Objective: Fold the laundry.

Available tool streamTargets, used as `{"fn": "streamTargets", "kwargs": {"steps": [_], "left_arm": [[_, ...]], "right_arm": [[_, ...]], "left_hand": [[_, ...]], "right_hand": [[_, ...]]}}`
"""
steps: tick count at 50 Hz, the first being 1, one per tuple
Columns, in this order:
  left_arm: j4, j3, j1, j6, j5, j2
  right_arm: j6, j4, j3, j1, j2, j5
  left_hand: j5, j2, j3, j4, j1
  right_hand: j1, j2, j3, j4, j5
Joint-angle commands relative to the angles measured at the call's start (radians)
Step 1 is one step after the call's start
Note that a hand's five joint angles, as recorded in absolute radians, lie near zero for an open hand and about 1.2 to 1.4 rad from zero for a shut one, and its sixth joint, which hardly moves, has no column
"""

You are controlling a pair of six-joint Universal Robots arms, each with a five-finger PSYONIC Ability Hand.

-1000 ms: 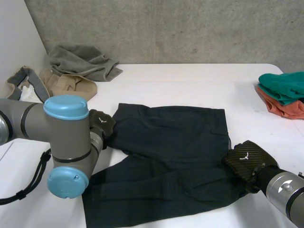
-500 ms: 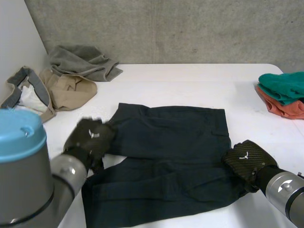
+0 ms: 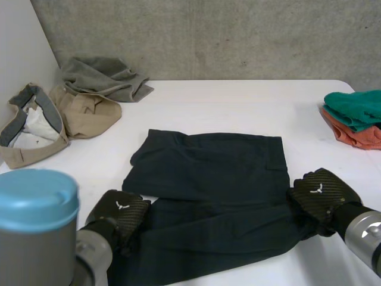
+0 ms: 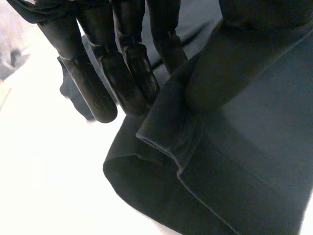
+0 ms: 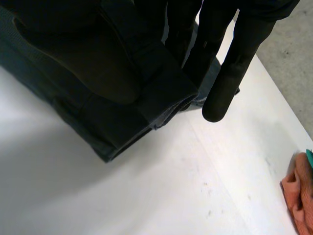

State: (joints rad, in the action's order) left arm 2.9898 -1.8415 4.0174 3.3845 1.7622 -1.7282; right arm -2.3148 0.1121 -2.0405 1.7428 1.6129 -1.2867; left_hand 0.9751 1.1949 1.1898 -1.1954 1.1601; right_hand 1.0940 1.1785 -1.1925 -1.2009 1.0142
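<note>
Lying flat mid-table, the shorts spread dark over the white table, far edge straight, near part wider than the far part.

Left hand: at the shorts' near-left edge, knuckles up. In the left wrist view its fingers are held close together and nearly straight, and a raised fold of the hem stands between them and the thumb side. Reads as a pinch on the cloth. The hem below the fold is doubled and rests on the table.

Right hand: at the shorts' right edge, near the near-right corner. In the right wrist view a stitched edge is lifted off the table between thumb and fingers, so this is a pinch on the cloth too. One finger sticks out straight past the edge, clear of the table.

Open room:
- Far side: wide bare strip between the shorts and the wall.
- Left: bare table between the shorts and the tan clothes; grey cloth lies behind those, at the far-left corner.
- Right: bare table between the right hand and the teal cloth, which sits on the orange cloth at the right edge, well apart from the shorts.
- Near side: little table shows beyond the shorts' near edge.
</note>
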Motion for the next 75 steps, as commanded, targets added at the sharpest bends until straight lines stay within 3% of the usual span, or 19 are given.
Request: {"fn": "streamTargets", "kwargs": {"steps": [1, 7, 13, 21, 26, 36, 42, 44, 46, 47, 48, 53, 57, 67, 75], "left_arm": [[-0.158, -0.068, -0.103, 0.113, -0.001, 0.168], [-0.307, -0.101, -0.196, 0.199, -0.003, 0.168], [-0.26, -0.015, -0.161, 0.211, 0.002, 0.13], [0.039, 0.267, -0.015, 0.222, 0.013, -0.109], [0.21, 0.419, 0.015, 0.26, 0.036, -0.266], [0.538, 0.625, 0.094, 0.58, 0.099, -0.562], [0.678, 0.708, 0.1, 0.65, 0.102, -0.682], [0.715, 0.717, 0.1, 0.645, 0.094, -0.703], [0.73, 0.717, 0.1, 0.642, 0.091, -0.709], [0.736, 0.719, 0.1, 0.642, 0.092, -0.709], [0.741, 0.716, 0.095, 0.639, 0.095, -0.705], [0.742, 0.657, 0.065, 0.627, 0.092, -0.645], [0.735, 0.565, 0.039, 0.589, 0.089, -0.555], [0.684, 0.259, 0.028, 0.386, 0.089, -0.279], [0.655, 0.117, 0.011, 0.222, 0.076, -0.185]], "right_arm": [[0.189, 0.235, -0.004, -0.054, 0.052, 0.009], [0.409, 0.399, -0.007, -0.146, 0.048, 0.003], [0.274, 0.25, 0.086, -0.151, -0.023, 0.05], [0.049, 0.045, 0.244, -0.033, -0.221, 0.037], [-0.014, -0.109, 0.324, 0.014, -0.326, -0.026], [-0.023, -0.434, 0.489, 0.078, -0.539, -0.134], [-0.02, -0.543, 0.591, 0.103, -0.668, -0.158], [-0.023, -0.562, 0.629, 0.104, -0.717, -0.166], [-0.025, -0.574, 0.641, 0.107, -0.735, -0.178], [-0.029, -0.572, 0.652, 0.113, -0.74, -0.199], [-0.035, -0.572, 0.652, 0.116, -0.737, -0.212], [-0.113, -0.559, 0.638, 0.118, -0.676, -0.249], [-0.181, -0.471, 0.591, 0.112, -0.55, -0.235], [-0.282, -0.057, 0.436, 0.018, -0.386, -0.048], [-0.29, -0.156, 0.277, -0.029, -0.383, 0.047]], "left_hand": [[0.247, 0.201, 0.207, -0.201, 0.236], [0.247, 0.201, 0.207, -0.201, 0.236], [0.247, 0.201, 0.207, -0.201, 0.236], [0.247, 0.201, 0.207, -0.201, 0.236], [0.247, 0.201, 0.207, -0.201, 0.236], [0.247, 0.201, 0.207, -0.201, 0.236], [0.247, 0.201, 0.207, -0.201, 0.236], [0.247, 0.201, 0.207, -0.201, 0.236], [-0.31, -0.356, -0.35, 0.356, -0.321], [-0.709, -0.754, -0.749, 0.755, -0.719], [-0.972, -1.017, -1.012, 1.017, -0.982], [-0.975, -1.02, -1.015, 1.021, -0.986], [-0.975, -1.02, -1.015, 1.021, -0.986], [-0.975, -1.02, -1.015, 1.021, -0.986], [-0.975, -1.02, -1.015, 1.021, -0.986]], "right_hand": [[0.302, 0.218, -0.204, -0.195, 0.208], [0.302, 0.218, -0.204, -0.195, 0.208], [0.302, 0.218, -0.204, -0.195, 0.208], [0.302, 0.218, -0.204, -0.195, 0.208], [0.302, 0.218, -0.204, -0.195, 0.208], [0.302, 0.218, -0.204, -0.195, 0.208], [0.302, 0.218, -0.204, -0.195, 0.208], [-0.211, -0.295, 0.309, 0.318, -0.306], [-0.795, -0.879, 0.893, 0.901, -0.889], [-0.919, -1.004, 1.018, 1.026, -1.014], [-0.919, -1.004, 1.018, 1.026, -1.014], [-0.919, -1.004, 1.018, 1.026, -1.014], [-0.919, -1.004, 1.018, 1.026, -1.014], [-0.809, -0.894, 0.908, 0.916, -0.904], [-0.689, -0.774, 0.788, 0.796, -0.784]]}}
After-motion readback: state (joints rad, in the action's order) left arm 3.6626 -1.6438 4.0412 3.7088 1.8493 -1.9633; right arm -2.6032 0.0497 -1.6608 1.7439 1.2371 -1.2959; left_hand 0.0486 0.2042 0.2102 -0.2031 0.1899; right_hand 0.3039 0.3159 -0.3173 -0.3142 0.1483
